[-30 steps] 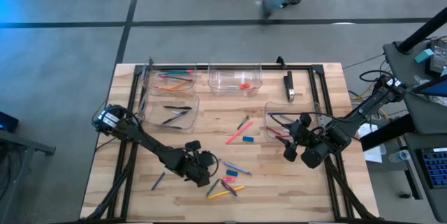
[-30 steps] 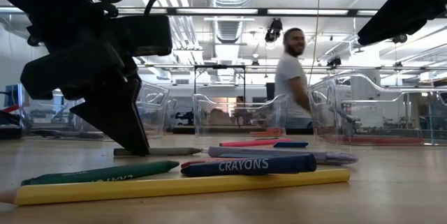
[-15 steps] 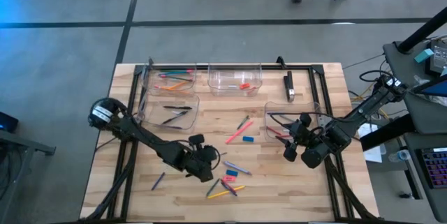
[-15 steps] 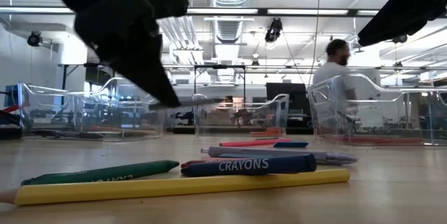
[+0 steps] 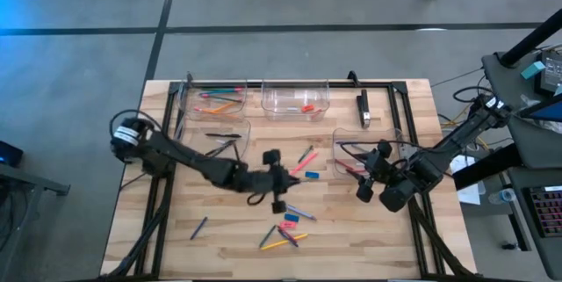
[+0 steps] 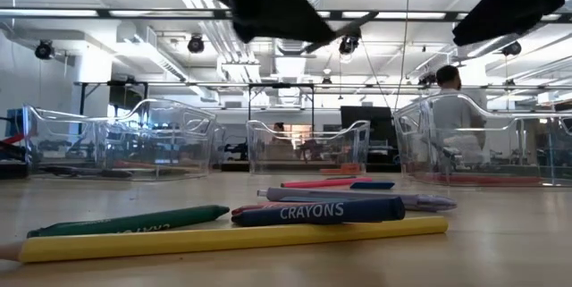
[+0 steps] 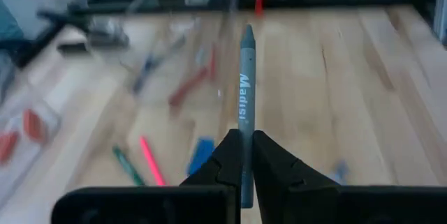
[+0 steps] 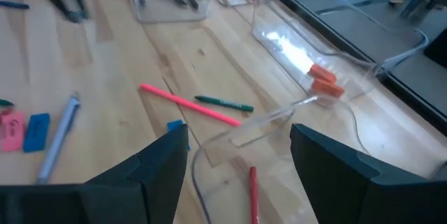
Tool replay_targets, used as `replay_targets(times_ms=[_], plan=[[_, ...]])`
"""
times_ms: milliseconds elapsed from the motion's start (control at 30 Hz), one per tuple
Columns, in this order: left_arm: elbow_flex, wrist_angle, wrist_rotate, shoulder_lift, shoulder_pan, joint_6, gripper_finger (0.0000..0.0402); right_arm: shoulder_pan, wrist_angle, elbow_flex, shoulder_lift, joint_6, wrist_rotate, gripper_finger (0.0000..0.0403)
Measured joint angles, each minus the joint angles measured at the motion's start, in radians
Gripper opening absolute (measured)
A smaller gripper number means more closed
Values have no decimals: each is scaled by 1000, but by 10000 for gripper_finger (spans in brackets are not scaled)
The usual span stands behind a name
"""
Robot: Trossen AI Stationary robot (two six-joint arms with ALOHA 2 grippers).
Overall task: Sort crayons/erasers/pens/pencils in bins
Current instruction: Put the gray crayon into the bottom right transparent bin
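While I watch from overhead, my left hand (image 5: 279, 183) hangs above the middle of the surface (image 5: 386, 238), clear of the loose sticks near the front edge, with the four bins (image 5: 295, 99) along the back and right. My right hand (image 5: 369, 179) waits, fingers spread and empty, at the right bin (image 5: 344, 138). From table height the left arm is lifted well above the blue crayon (image 6: 317, 212) and yellow pencil (image 6: 232, 238), so nothing snags. Its wrist camera shows the fingers clenched on a grey crayon (image 7: 246, 91), gripped at its tail so the tip points forward for dropping. The right wrist camera shows the right bin's rim between its fingers, red crayons inside.
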State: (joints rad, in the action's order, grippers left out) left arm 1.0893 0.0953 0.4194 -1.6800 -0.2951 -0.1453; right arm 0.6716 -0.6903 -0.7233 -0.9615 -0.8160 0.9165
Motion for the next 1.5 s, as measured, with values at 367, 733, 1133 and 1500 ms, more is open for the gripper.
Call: replay_targets(times_ms=[367, 733, 1133, 1500], plan=[[26, 252, -214, -59, 150, 131, 1, 38, 41, -53, 6, 58, 5, 240], [19, 373, -285, -55, 131, 147, 1, 42, 608, 126, -5, 426, -33, 240], [17, 403, -315, -52, 127, 152, 1, 8, 1305, 423, 137, 822, -260, 240], [22, 455, -321, -51, 130, 151, 1, -14, 1434, 440, 155, 812, -262, 240]])
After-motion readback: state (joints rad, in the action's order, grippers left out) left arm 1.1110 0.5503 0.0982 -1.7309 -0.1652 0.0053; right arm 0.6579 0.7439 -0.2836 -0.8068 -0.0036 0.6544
